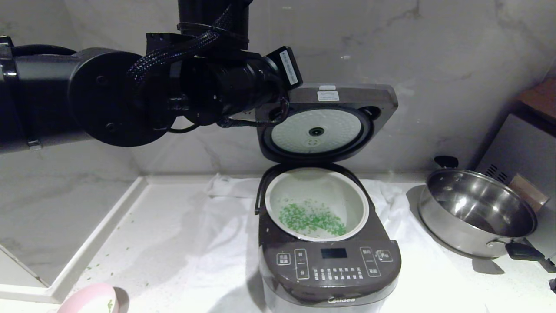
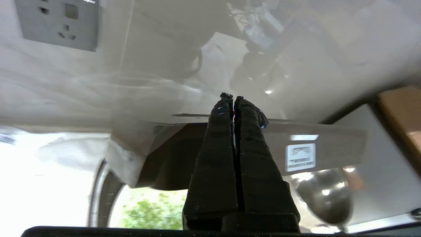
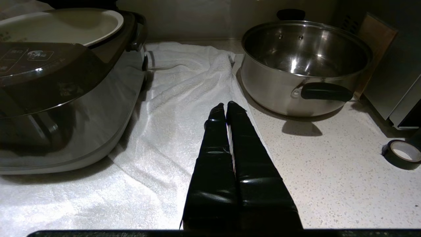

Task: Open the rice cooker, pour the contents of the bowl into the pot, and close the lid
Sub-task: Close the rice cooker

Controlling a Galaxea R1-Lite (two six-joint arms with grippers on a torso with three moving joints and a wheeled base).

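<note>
Bowl (image 1: pixel 89 300) first, at the near left corner of the counter (image 1: pixel 143 243), pale pink and cut off by the edge of my head view. Right of it, mid-counter on a white towel (image 1: pixel 217 226), sits the rice cooker (image 1: pixel 328 261), its pot (image 1: pixel 317 203) uncovered with the contents (image 1: pixel 310 218) already strewn green inside. The lid (image 1: pixel 328 124) stands raised on its far hinge, inner plate facing me, its top edge running left to right. My left gripper (image 2: pixel 233 100), pressed together and holding nothing, hangs just above that top edge at its left end (whether it touches I can't tell). So I judge closing means pushing the lid toward me and down. The right gripper (image 3: pixel 225 107), also pressed together, is parked short of the gap between cooker and steel pan (image 1: pixel 478 213), well off the lid.
</note>
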